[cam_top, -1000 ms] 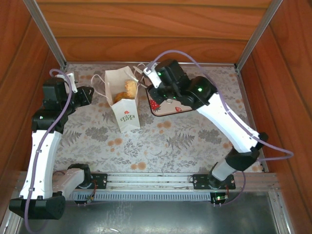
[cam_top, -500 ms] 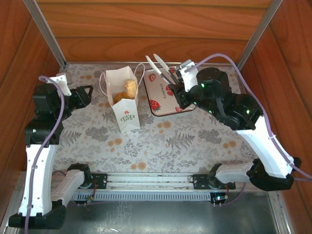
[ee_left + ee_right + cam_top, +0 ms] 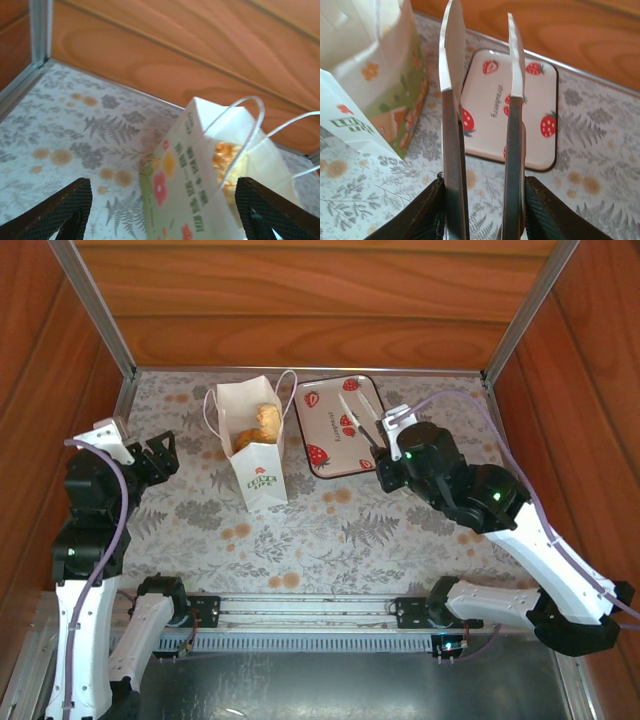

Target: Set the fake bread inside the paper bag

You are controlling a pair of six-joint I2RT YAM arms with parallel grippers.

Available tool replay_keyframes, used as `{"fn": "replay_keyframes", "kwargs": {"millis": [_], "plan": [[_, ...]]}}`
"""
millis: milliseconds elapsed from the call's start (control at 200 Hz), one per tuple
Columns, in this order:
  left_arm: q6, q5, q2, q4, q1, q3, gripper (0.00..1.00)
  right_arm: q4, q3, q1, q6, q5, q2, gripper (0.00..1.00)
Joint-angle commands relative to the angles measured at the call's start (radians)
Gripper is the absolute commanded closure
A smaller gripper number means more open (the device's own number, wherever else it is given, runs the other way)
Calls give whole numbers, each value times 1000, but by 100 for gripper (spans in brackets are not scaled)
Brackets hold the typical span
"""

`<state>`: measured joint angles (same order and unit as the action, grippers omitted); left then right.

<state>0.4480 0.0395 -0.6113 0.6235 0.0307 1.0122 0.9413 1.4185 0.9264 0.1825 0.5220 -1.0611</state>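
The white paper bag [image 3: 256,452] with a green logo stands upright at the back left of the mat. Golden-brown fake bread [image 3: 262,422] lies inside it, seen through the open top. My left gripper [image 3: 160,454] hangs open to the left of the bag, apart from it. In the left wrist view the bag [image 3: 200,185] stands ahead of the open left gripper [image 3: 162,192], bread [image 3: 226,155] glowing inside. My right gripper [image 3: 383,446] hovers over the strawberry-print tray [image 3: 322,428]. In the right wrist view its fingers hold a pair of long tongs, open with nothing between the tips.
Wooden walls and metal corner posts [image 3: 92,310] close in the floral mat on three sides. The bag's cord handles [image 3: 288,380] stick up and outward. In the right wrist view the tray [image 3: 538,95] lies ahead and the bag [image 3: 375,55] stands at the left.
My right gripper has drawn back from beside the bag across the tray, arm swinging right and nearer. My left arm has pulled back left and nearer, away from the bag.
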Motion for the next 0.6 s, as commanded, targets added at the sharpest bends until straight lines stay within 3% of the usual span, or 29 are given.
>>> {"fn": "replay_keyframes", "kwargs": {"millis": [0,100,315,595], "plan": [[10,-116,31,-5,-5,-46,14,-40,-63,-42,64,29,2,57],[18,-166,43,-5,-5,-90,0,-98,-150,-95,82,-20,-2,58],[35,-216,31,-5,-5,-144,0,-304,-323,-196,92,-107,-58,58],[24,-211,-4,-6,-5,-149,0,-561,-483,-240,77,-60,-185,58]]}}
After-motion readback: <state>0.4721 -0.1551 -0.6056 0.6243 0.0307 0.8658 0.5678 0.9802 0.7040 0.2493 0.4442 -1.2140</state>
